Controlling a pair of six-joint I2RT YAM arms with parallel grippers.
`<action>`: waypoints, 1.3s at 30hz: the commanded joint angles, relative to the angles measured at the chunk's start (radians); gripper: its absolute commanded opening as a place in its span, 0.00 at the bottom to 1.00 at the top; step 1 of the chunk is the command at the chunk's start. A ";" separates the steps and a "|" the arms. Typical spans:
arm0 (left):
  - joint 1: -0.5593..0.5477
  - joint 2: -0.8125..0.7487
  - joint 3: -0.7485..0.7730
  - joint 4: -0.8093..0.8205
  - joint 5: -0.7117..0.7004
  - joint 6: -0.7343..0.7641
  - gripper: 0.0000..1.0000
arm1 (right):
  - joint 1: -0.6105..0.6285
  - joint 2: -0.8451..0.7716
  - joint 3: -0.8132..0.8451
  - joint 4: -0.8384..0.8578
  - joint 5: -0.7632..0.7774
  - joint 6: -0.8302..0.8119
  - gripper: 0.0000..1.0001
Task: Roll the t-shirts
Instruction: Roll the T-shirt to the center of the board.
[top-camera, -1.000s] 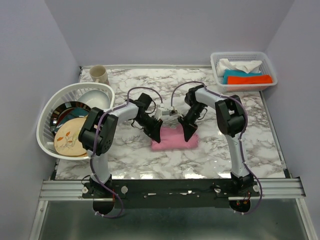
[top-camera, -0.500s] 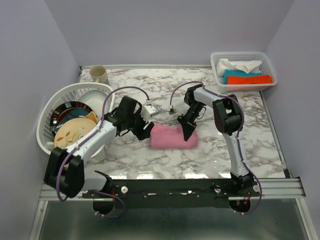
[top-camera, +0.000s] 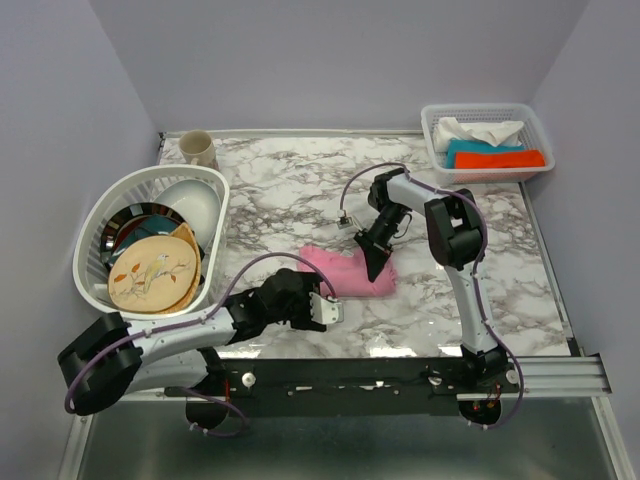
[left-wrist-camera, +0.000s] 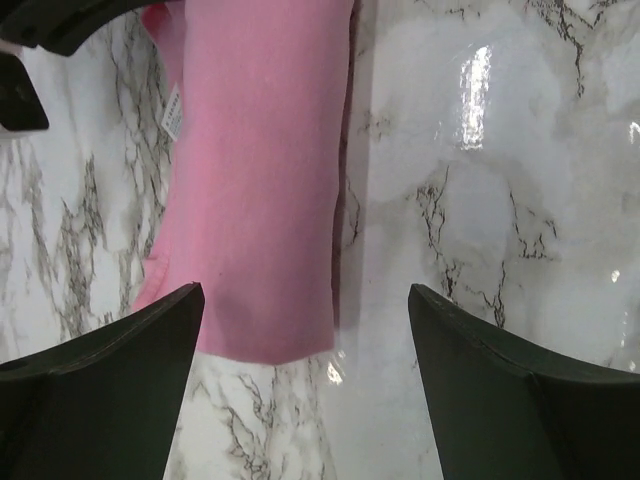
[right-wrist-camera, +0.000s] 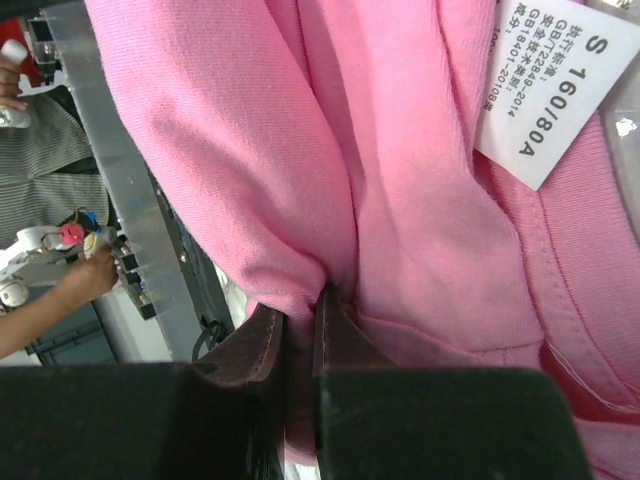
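Note:
A light-pink t-shirt (top-camera: 343, 273) lies rolled into a short bundle on the marble table (top-camera: 300, 180). My right gripper (top-camera: 377, 263) is shut on a fold of it at its right end. In the right wrist view the pink fabric (right-wrist-camera: 400, 200) is pinched between the brown pads (right-wrist-camera: 262, 345), and a white size label (right-wrist-camera: 560, 90) shows. My left gripper (top-camera: 323, 303) hovers low at the bundle's near-left end, open and holding nothing. The left wrist view shows the t-shirt (left-wrist-camera: 255, 180) stretching away ahead of the wide-apart fingers (left-wrist-camera: 100, 400), its near end about level with their tips.
A white dish basket (top-camera: 88, 250) with plates and bowls stands at the left. A beige cup (top-camera: 198, 148) sits at the back left. At the back right a white basket (top-camera: 485, 108) holds folded cloths. The left arm lies low along the table's near edge.
My left gripper opened, let go of the t-shirt and swung back toward the near edge, its arm dropping low. The right gripper stayed shut on the shirt.

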 joint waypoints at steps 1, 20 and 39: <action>-0.076 0.095 -0.018 0.229 -0.147 0.053 0.89 | -0.007 0.077 0.001 -0.013 0.157 -0.023 0.09; -0.087 0.373 0.034 0.109 -0.152 0.158 0.59 | -0.010 0.078 0.004 -0.013 0.144 -0.024 0.17; 0.009 0.648 0.488 -0.587 0.273 0.120 0.13 | -0.200 -0.455 -0.180 0.316 0.066 0.176 1.00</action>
